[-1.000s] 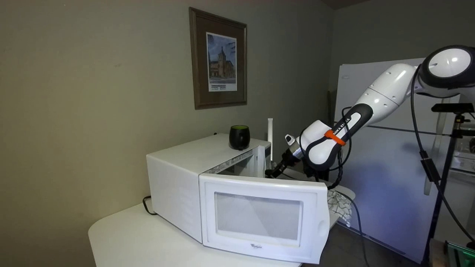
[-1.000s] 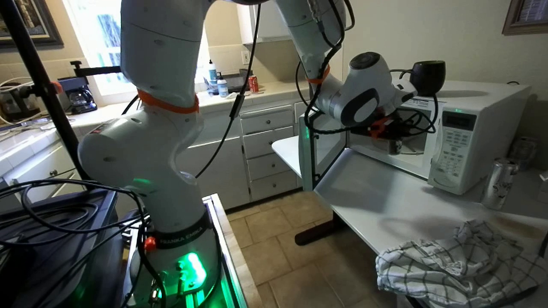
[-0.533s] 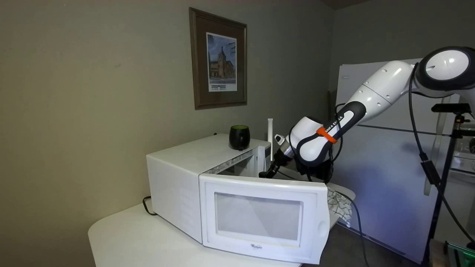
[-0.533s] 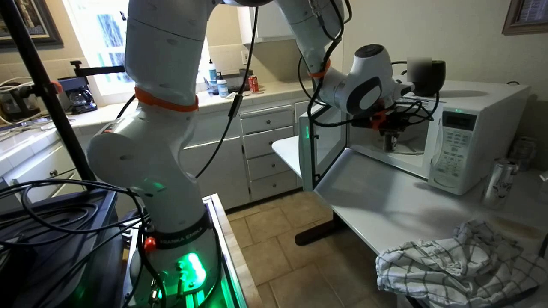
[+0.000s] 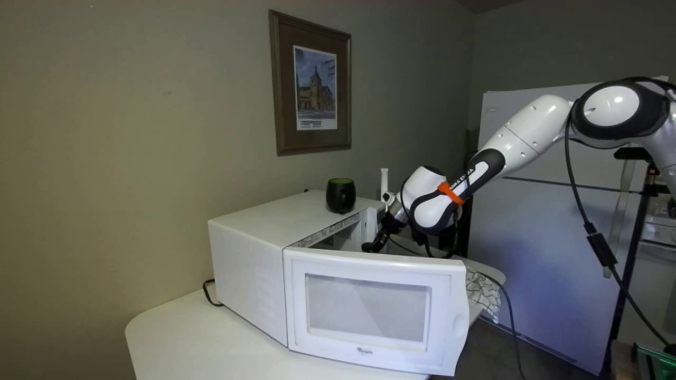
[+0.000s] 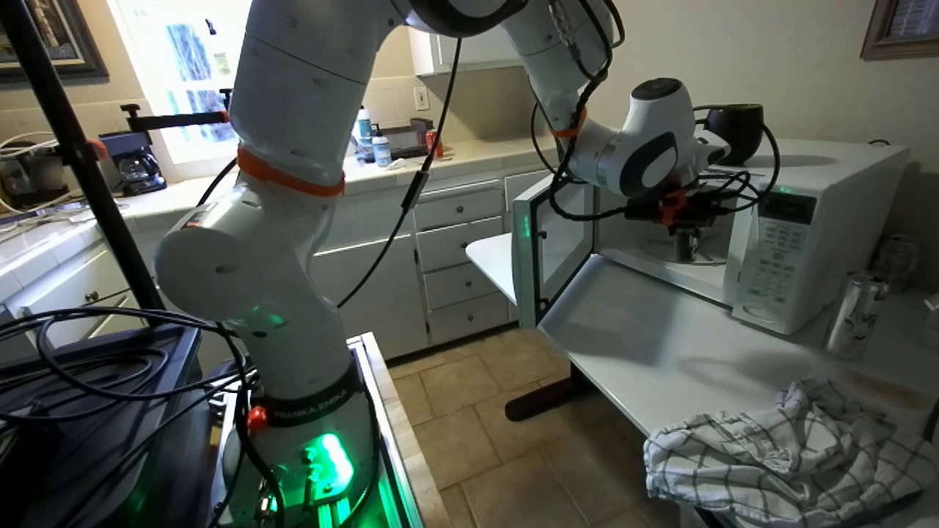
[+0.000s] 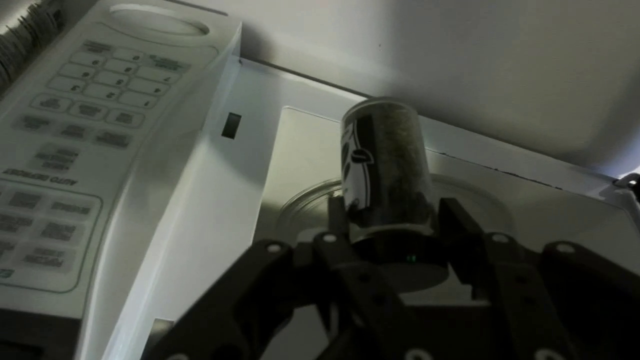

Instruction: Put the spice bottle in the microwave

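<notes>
Advancing toward the microwave, the gripper has come closer to the microwave's opening within the last second; the door remains swung open. The jaws pinch the spice bottle near its upper end, and it hangs roughly upright at the microwave's mouth. Whether it is fully past the microwave's front sill cannot be told. Insertion appears under way, with placement not yet done. Confirm sill clearance before lowering the bottle onto the microwave's turntable.

A kitchen; counter, white drawers, coffee maker; tall white refrigerator, open microwave on a table
</notes>
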